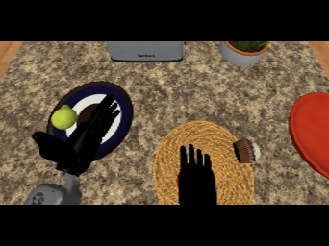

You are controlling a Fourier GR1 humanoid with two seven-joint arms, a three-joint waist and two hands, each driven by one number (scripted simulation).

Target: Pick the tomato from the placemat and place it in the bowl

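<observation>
The speckled granite counter [196,86] fills the view, with wood strips at its left and right sides. A woven straw-yellow round placemat [169,158] lies near centre. A red round dish [323,134] is cut by the right edge, well apart from the placemat. A dark blue round dish with a white ring [96,87] sits at left. Which of the two dishes is the bowl cannot be told.

The left hand [89,139] lies over the blue dish, fingers straight and thumb spread to the left, holding nothing. The right hand [196,180] is flat over the placemat, fingers straight and pointing far.

A grey metal toaster [146,50] and a grey plant pot [242,55] stand at the far edge. A yellow-green lime [64,117] rests at the blue dish's left rim. A brown-wrapped cupcake [245,150] lies on the placemat's right rim. The red tomato [177,180] is on the placemat, showing only as a sliver at the right hand's left side.
</observation>
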